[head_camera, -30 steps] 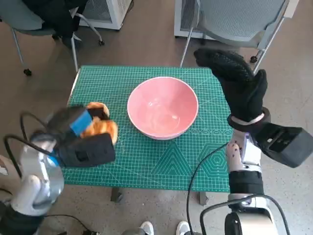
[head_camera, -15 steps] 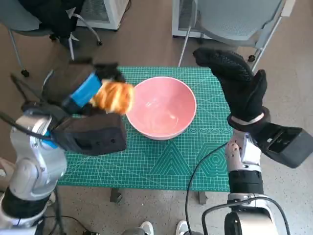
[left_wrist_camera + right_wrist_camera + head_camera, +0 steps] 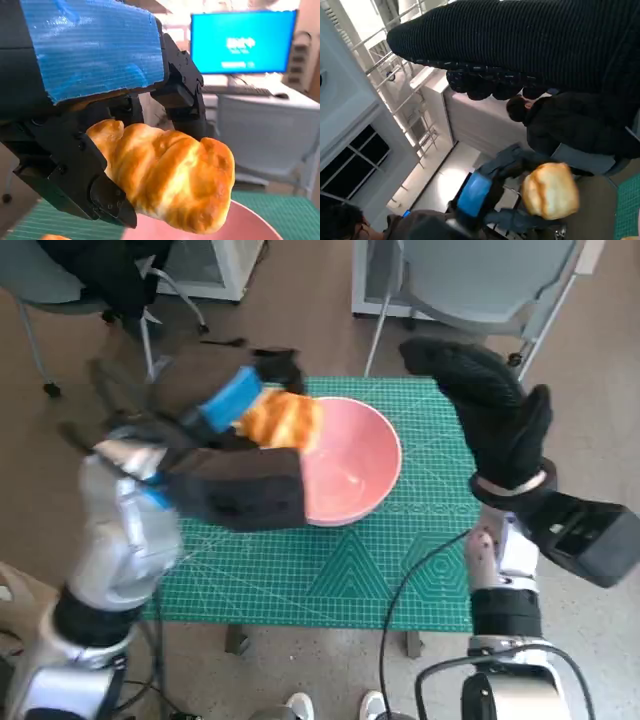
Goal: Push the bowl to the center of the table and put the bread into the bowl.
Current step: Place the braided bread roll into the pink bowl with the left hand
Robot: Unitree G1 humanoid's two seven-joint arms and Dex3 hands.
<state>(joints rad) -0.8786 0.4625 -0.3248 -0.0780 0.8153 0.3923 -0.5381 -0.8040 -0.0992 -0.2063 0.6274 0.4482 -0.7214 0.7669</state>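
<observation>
Now the left hand (image 3: 225, 410) grips the bread (image 3: 282, 419) over the bowl's (image 3: 355, 465) rim.

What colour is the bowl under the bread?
Pink. The bowl shows best in the head view, beneath the bread.

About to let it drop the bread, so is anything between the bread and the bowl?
Nothing visible. The left hand holds the bread over the left rim of the bowl, whose inside looks empty. The right hand is raised off to the bowl's other side.
</observation>
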